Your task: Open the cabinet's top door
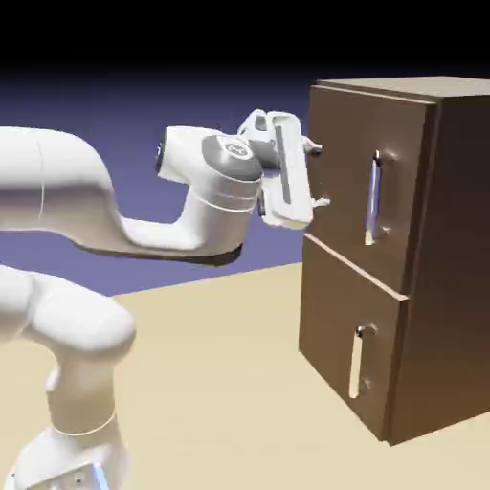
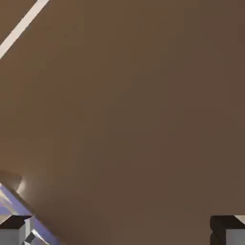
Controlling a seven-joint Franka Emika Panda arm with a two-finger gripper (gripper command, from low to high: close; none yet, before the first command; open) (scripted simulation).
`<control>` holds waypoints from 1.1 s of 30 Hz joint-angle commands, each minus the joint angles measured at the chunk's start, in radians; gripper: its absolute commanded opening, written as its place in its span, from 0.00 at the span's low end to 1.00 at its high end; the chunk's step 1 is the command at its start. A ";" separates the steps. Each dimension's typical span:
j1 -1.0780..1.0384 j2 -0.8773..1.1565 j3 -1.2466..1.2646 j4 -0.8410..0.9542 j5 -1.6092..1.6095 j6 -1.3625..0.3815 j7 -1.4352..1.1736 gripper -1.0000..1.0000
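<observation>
Exterior view, far left: white arm [image 1: 72, 182] rising from the lower corner, its foot in front of the pale tan worktop [image 1: 211, 354], blue-violet backdrop [image 1: 144, 273] behind. The arm bends across at upper height and runs right to the wrist. Next, near the middle, the pincer [image 1: 321, 175]: released, fingers spread wide, one above the other, pointing right at the cabinet. Their tips overlap the far part of the top door in this view; contact cannot be told. Right: the cabinet [image 1: 455, 249], tall, dark brown, upright on the worktop. Its top door [image 1: 340, 182] takes the upper part of the front and sits shut. Lower door [image 1: 330, 316] beneath, also shut, with its own upright silver handle [image 1: 356, 364]. The top door's silver handle [image 1: 373, 198] stands upright, to the right of the pincer and apart from it. Hand view, left to right: pale strip slanting over the upper left corner, handle slanting through the lower left behind one fingertip, brown panel filling the middle, other fingertip at the lower right.
</observation>
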 commanded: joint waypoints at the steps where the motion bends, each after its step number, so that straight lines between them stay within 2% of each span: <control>1: 0.013 -0.009 -0.016 0.005 -0.044 -0.002 -0.020 0.50; 17: 0.217 -0.153 -0.277 0.078 -0.733 -0.038 -0.334 0.50; 23: 0.395 -0.096 -0.361 0.195 -0.766 -0.091 -0.320 0.50; 24: 0.395 -0.096 -0.361 0.195 -0.766 -0.091 -0.320 0.00; 33: 0.108 -0.113 -0.109 -0.075 -0.564 -0.325 -0.331 0.00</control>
